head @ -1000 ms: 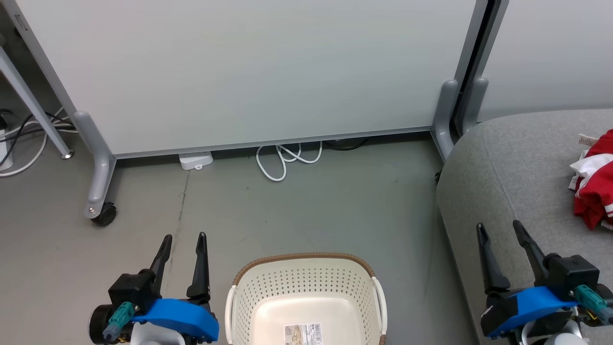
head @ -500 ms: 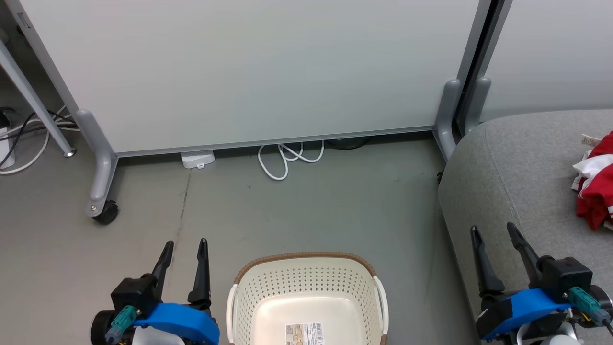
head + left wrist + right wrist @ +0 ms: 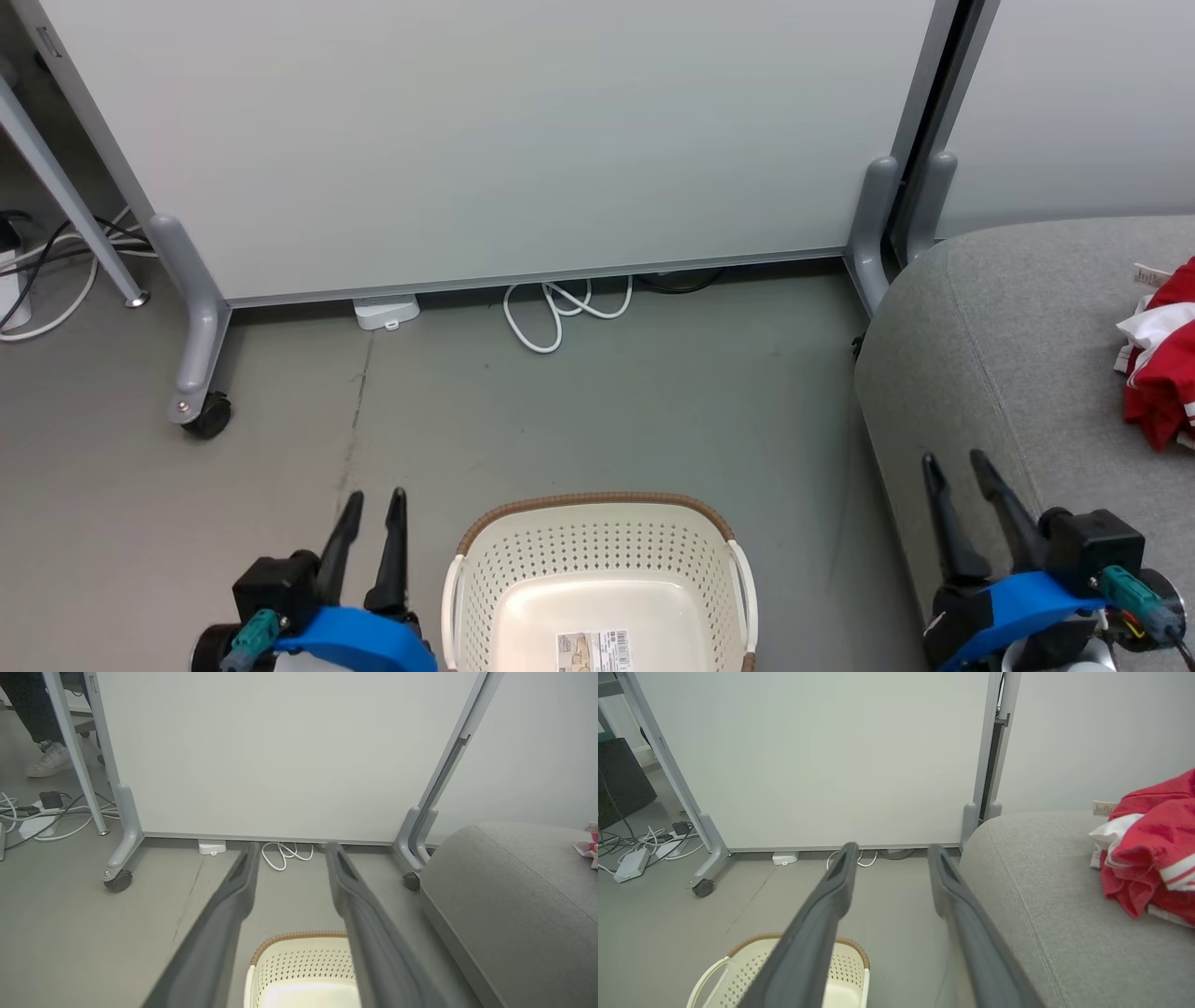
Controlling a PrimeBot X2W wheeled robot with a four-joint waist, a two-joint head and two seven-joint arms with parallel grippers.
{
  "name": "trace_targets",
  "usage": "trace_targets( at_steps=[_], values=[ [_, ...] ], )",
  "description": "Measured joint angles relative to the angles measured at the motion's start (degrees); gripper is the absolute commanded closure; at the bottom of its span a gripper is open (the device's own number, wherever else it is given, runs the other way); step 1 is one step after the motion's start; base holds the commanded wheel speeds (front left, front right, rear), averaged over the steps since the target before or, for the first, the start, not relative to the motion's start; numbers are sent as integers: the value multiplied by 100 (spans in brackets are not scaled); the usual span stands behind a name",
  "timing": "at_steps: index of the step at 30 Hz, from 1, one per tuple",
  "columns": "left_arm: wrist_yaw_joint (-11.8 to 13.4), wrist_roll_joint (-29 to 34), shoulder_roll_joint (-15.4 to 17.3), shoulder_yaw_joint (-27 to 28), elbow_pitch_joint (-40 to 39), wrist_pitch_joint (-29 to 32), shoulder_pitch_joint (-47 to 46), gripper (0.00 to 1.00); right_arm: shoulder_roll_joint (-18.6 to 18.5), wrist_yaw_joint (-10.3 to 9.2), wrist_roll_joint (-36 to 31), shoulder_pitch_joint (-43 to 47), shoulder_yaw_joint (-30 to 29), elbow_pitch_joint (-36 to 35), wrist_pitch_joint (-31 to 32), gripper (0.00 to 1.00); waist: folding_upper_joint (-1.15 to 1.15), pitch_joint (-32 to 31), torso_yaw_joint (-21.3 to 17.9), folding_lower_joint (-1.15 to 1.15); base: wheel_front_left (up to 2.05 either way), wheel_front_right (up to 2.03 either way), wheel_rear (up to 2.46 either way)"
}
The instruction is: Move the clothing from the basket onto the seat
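Your red clothing (image 3: 1153,858) with white stripes sits crumpled on the grey seat (image 3: 1041,905); your left claw (image 3: 374,499) and right claw (image 3: 952,462) are both spread.

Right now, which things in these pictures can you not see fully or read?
- Head view: the clothing on the seat is cut by the right edge; the number of pieces cannot be told.
- Head view: the bottom edge cuts off the near end of the basket.
- Head view: the label on the basket's floor is too small to read.
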Motion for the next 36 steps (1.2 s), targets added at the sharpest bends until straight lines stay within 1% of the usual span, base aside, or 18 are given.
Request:
trace_targets(
  at_steps=[9,26,36],
  values=[
    [0,-25,-26,9,421,36,466,100,42,0,33,189,-7,487,33,100,0,-2,-4,0,0,0,0],
    [0,-1668,-33,263,83,488,465,100,47,0,1900,186,-53,477,342,100,0,1,-85,0,0,0,0],
    [0,-2523,-41,415,-113,728,401,100,47,0,2862,132,-83,431,481,100,0,2,-132,0,0,0,0]
  ],
)
